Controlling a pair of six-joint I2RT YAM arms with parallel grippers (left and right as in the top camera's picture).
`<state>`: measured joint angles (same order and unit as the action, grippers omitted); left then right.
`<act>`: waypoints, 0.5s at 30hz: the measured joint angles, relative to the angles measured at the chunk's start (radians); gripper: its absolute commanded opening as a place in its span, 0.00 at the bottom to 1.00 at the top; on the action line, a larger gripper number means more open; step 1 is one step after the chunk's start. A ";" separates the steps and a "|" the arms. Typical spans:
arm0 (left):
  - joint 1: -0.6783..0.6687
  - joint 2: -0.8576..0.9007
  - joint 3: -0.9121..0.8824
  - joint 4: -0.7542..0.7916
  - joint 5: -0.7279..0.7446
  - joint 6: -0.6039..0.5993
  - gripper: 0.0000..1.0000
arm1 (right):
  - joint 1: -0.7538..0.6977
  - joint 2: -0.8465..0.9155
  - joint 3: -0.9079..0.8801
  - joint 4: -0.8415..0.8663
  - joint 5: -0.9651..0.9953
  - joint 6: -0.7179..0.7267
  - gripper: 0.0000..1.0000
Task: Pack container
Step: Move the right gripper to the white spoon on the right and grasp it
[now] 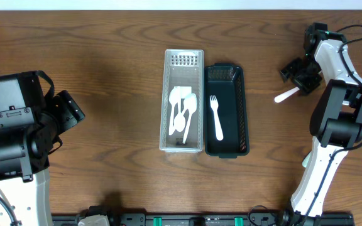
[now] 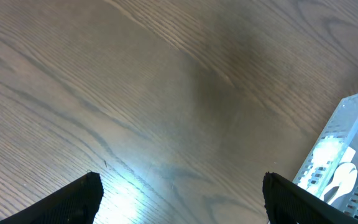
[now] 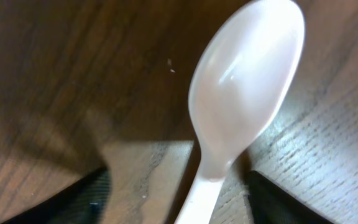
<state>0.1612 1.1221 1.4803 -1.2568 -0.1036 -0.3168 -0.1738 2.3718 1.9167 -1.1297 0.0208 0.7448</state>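
A white plastic spoon (image 1: 286, 95) lies on the wooden table at the right. My right gripper (image 1: 303, 80) is open and straddles its handle. In the right wrist view the spoon (image 3: 241, 93) fills the frame, bowl up, and the fingers (image 3: 176, 186) stand apart on either side of the handle. A clear perforated tray (image 1: 166, 94) at the centre holds several white spoons (image 1: 182, 110). A black tray (image 1: 244, 113) next to it on the right holds a white fork (image 1: 216, 116). My left gripper (image 1: 74, 110) is open and empty over bare table at the left.
In the left wrist view the open fingers (image 2: 182, 180) hang over wood grain, and the clear tray's corner (image 2: 353, 124) shows at the right edge. The arm bases stand at the table's front left and front right.
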 measured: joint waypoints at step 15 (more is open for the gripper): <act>0.000 0.000 0.000 0.000 0.000 0.000 0.85 | 0.000 0.002 0.001 -0.005 -0.002 -0.003 0.23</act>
<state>0.1612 1.1221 1.4799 -1.2568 -0.1036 -0.3168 -0.1738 2.3737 1.9175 -1.1351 0.0185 0.7418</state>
